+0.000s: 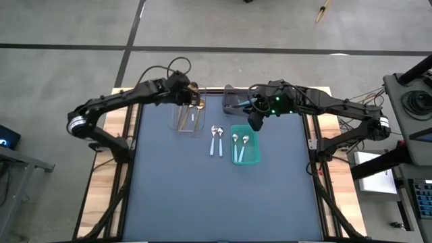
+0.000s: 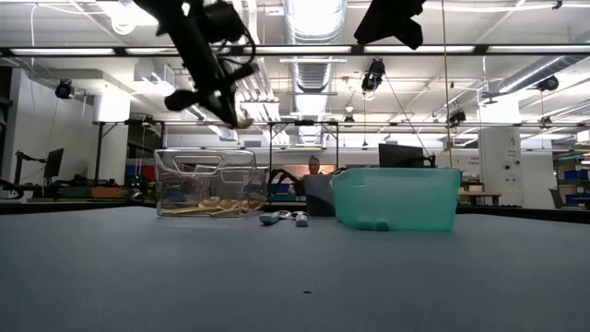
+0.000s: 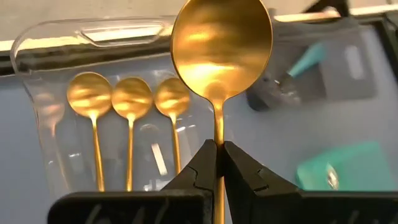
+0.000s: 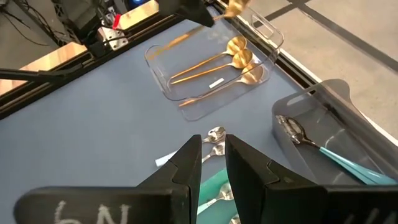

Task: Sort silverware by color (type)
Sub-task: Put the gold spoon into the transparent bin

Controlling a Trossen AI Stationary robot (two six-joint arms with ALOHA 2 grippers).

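Above the clear bin (image 3: 37, 74), the left gripper (image 3: 217, 163) is clenched on a gold spoon (image 3: 221, 50); three gold spoons (image 3: 130, 98) lie inside. Right gripper (image 4: 213, 163), slightly parted and empty, hangs over the teal bin (image 1: 246, 158) holding two silver spoons (image 1: 240, 140). Two more (image 1: 216, 132) lie on bare mat between the bins. One teal-handled spoon (image 4: 323, 150) sits in the grey bin (image 4: 336, 99).

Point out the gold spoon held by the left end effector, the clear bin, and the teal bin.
gold spoon (image 3: 221, 46), left wrist view, on its bowl.
clear bin (image 4: 268, 32), right wrist view, on its handle end rim.
teal bin (image 2: 396, 198), low view, on its side wall.
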